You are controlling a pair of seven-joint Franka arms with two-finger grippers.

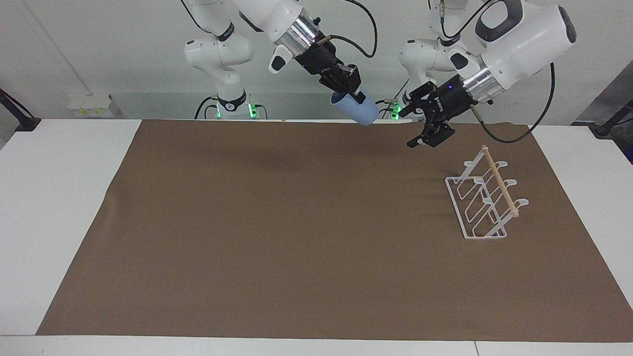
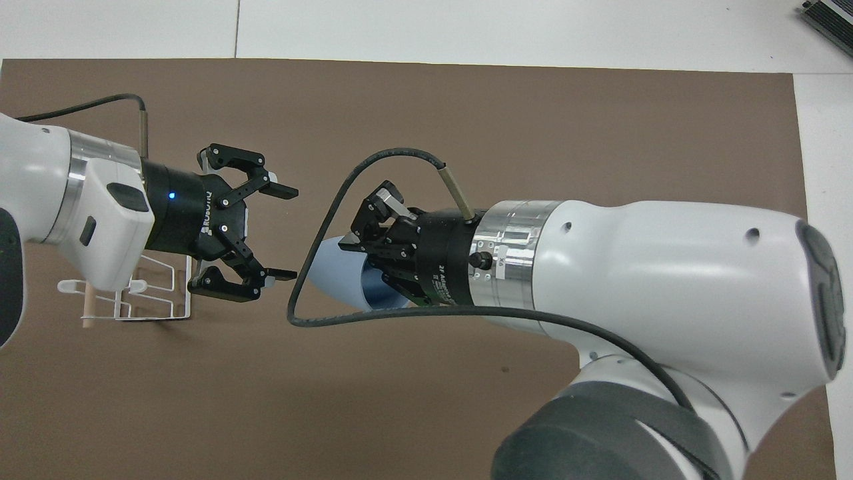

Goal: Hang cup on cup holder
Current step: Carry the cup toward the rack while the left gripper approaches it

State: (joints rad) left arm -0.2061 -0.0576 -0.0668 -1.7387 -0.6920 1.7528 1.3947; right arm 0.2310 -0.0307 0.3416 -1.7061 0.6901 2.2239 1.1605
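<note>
My right gripper [image 1: 352,92] [image 2: 363,243] is shut on the rim of the light blue cup [image 1: 356,109] [image 2: 336,273], holding it up in the air over the middle of the brown mat, base pointing toward the left arm. My left gripper [image 1: 415,123] [image 2: 285,233] hangs open and empty in the air, facing the cup with a small gap between them. The white wire cup holder [image 1: 482,198] [image 2: 156,293] with its wooden dowel stands on the mat toward the left arm's end, partly covered by the left arm in the overhead view.
A brown mat [image 1: 296,237] [image 2: 466,107] covers most of the white table [image 1: 59,198]. Nothing else lies on it. A dark device corner [image 2: 830,13] shows at the table's edge farthest from the robots.
</note>
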